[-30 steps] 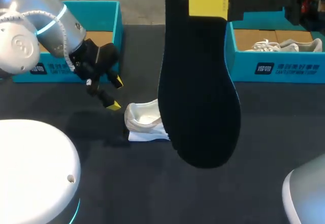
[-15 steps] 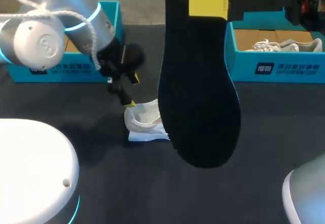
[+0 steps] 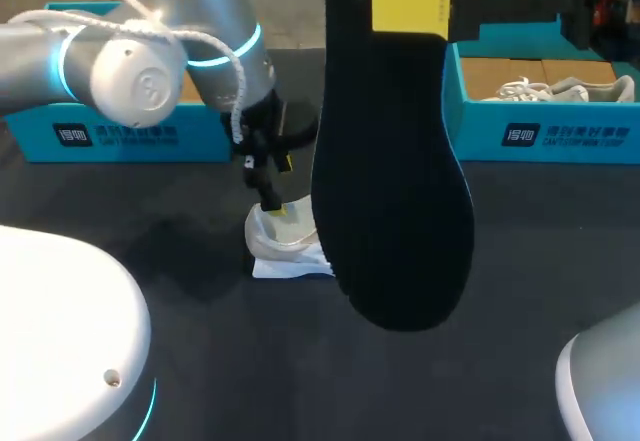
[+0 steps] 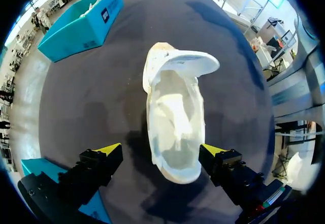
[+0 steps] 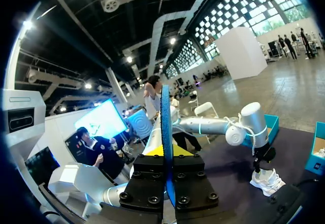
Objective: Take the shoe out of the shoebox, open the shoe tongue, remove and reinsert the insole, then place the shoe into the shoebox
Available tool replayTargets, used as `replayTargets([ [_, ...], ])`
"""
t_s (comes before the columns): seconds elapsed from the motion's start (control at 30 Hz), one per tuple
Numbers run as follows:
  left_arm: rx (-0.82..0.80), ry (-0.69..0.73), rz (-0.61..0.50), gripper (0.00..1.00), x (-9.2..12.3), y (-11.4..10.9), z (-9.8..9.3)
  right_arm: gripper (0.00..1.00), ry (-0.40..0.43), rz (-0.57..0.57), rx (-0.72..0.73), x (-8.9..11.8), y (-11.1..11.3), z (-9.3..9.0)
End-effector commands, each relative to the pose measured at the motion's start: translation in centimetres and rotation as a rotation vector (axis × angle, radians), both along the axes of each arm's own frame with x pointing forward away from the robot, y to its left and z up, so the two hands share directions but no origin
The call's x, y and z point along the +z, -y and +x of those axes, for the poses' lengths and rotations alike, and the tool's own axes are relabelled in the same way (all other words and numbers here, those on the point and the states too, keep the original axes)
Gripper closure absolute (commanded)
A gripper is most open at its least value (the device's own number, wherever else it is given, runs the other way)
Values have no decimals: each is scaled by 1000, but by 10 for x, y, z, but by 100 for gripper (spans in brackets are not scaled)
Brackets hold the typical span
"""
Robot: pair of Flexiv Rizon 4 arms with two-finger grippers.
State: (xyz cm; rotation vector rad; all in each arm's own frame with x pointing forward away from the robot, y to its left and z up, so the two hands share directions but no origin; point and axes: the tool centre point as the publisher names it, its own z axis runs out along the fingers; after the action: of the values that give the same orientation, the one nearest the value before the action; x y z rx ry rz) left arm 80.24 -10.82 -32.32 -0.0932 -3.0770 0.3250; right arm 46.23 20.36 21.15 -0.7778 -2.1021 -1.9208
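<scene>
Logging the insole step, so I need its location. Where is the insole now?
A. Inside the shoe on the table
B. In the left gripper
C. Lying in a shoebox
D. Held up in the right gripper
D: the right gripper is shut on the insole, raised above the table, while the open left gripper hovers over the shoe.

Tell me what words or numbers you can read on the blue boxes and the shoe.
Left shoebox: white sign and letters on its front, too blurred to read.
Right shoebox: the same kind of white print, too small to read.
Shoe and insole: no words show.
</scene>
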Motion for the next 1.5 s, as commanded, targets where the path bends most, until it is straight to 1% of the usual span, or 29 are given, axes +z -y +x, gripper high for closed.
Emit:
replayTargets([
  [0.03,-5,-9,35,0,-15,11,7,100,1,14,-3,-7,-4,-4],
  [0.5,23,-14,44,0,-53,28,21,100,1,14,-3,-7,-4,-4],
  [0.77,28,-14,59,0,-68,35,18,100,1,14,-3,-7,-4,-4],
  [1.0,38,6,69,0,-71,37,14,100,1,14,-3,-7,-4,-4],
  [1.07,37,-3,74,9,-75,36,14,100,1,14,-3,-7,-4,-4],
  [1.1,37,-4,75,9,-75,35,14,100,1,14,-3,-7,-4,-4],
  [1.17,37,-3,82,17,-78,35,13,100,1,14,-3,-7,-4,-4],
  [1.2,37,-2,83,19,-78,35,13,100,1,14,-3,-7,-4,-4],
  [1.23,38,0,85,38,-79,34,13,100,1,14,-3,-7,-4,-4],
  [1.27,38,1,87,48,-79,34,13,100,1,14,-3,-7,-4,-4],
  [1.33,41,2,90,56,-80,34,14,100,1,14,-3,-7,-4,-4],
  [1.5,42,-3,96,57,-83,35,14,100,1,14,-3,-7,-4,-4],
])
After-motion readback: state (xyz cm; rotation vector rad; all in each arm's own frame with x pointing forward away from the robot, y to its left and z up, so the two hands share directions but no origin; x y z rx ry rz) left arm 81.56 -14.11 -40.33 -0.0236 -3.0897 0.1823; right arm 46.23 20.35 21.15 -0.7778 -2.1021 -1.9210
